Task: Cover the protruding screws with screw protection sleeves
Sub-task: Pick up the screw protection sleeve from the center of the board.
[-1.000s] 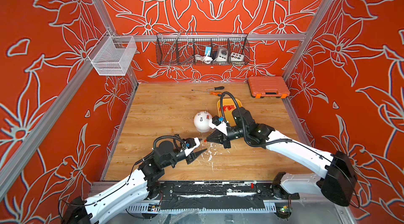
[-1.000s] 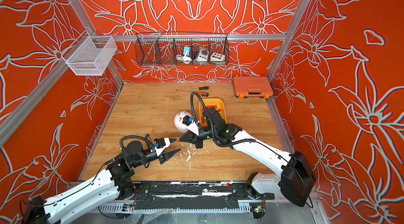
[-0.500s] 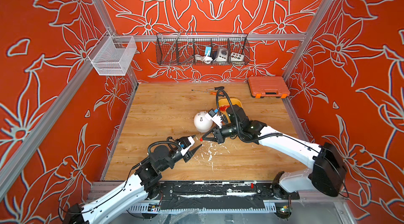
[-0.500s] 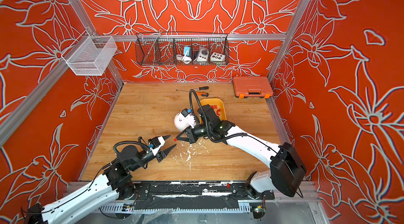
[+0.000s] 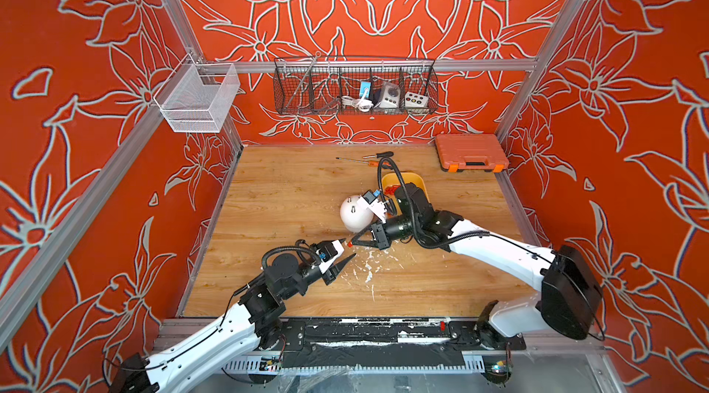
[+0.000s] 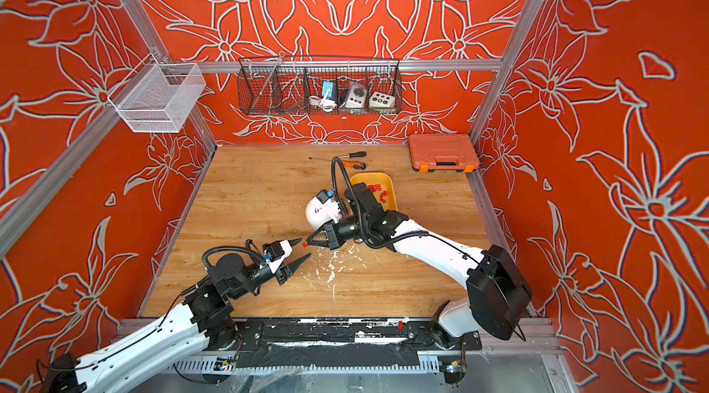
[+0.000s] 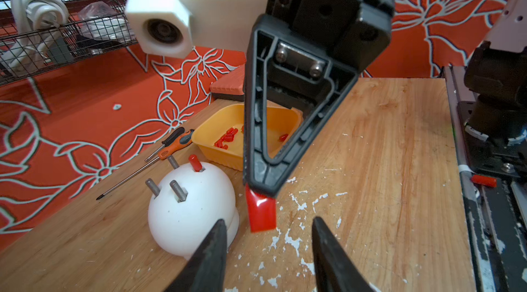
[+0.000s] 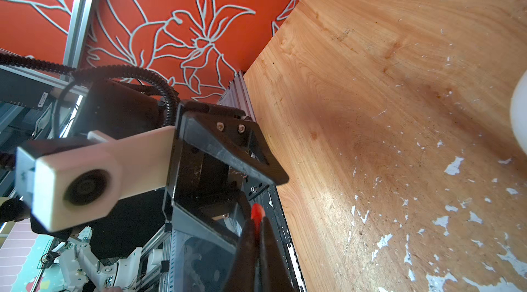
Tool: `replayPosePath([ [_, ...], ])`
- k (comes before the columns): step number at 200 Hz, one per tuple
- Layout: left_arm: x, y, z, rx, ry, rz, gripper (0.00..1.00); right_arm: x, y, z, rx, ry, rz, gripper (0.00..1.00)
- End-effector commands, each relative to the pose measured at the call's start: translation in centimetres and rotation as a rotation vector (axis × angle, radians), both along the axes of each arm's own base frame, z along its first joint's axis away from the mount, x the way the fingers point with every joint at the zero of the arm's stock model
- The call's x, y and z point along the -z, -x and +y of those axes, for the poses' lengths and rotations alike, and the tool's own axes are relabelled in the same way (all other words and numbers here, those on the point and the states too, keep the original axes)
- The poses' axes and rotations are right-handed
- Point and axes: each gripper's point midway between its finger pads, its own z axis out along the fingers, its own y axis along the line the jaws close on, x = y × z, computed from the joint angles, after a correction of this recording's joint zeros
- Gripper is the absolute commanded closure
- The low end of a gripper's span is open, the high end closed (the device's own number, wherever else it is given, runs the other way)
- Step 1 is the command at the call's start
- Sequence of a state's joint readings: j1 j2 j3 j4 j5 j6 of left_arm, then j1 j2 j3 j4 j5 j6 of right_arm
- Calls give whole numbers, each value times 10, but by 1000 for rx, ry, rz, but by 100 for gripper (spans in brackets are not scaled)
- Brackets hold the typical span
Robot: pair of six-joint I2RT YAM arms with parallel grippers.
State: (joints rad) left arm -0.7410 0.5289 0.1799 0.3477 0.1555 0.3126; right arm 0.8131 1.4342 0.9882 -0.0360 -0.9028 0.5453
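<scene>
A white dome (image 7: 191,205) stands mid-table, seen in both top views (image 5: 355,214) (image 6: 320,210). Three bare protruding screws (image 7: 178,190) stick up from it, and a fourth wears a red sleeve (image 7: 194,161). My right gripper (image 5: 350,244) (image 8: 257,220) is shut on one red screw protection sleeve (image 7: 260,213) just in front of the dome. My left gripper (image 7: 268,220) (image 6: 305,248) is open, its tips on either side of that sleeve's free end without touching it. More sleeves (image 7: 226,138) lie in the yellow tray (image 7: 216,128).
Two screwdrivers (image 5: 378,157) lie behind the tray, and an orange case (image 5: 472,151) sits at the back right. A black wire basket (image 5: 355,91) and a white mesh basket (image 5: 195,97) hang on the walls. One loose sleeve (image 7: 483,180) rests on the front rail.
My right gripper has carried the sleeve a little left to meet my left gripper. The left gripper has come up round the sleeve's end and its jaws have narrowed slightly.
</scene>
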Motion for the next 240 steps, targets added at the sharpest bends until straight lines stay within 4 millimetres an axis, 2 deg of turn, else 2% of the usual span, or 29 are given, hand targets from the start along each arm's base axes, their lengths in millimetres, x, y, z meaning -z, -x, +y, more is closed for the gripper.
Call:
replayPosePath([
  [1,-9,3,-2,17,20,-35,58,-10,1,8,-28,-27,-9,100],
  [44,-12,6,0,20,35,-52,62,-6,3,10,-44,-17,-9,100],
  [87,-9,6,-2,32,18,-41,82,-10,3,11,-45,-19,-14,100],
  [98,-9,5,-2,30,18,-38,82,-13,3,11,-42,-27,-18,100],
  [107,-9,4,-2,21,20,-36,74,-13,2,11,-38,-28,-20,100],
  [153,-7,3,-1,16,17,-33,71,-14,4,12,-50,-30,-19,100],
  [171,-8,3,-2,18,19,-33,73,-14,4,11,-54,-24,-25,100],
  [186,-8,3,-2,22,15,-31,82,-13,4,11,-54,-21,-22,100],
  [214,-8,4,-2,20,16,-34,89,-10,4,11,-57,-15,-22,100],
  [240,-9,3,-2,19,16,-34,93,-12,4,11,-54,-19,-26,100],
])
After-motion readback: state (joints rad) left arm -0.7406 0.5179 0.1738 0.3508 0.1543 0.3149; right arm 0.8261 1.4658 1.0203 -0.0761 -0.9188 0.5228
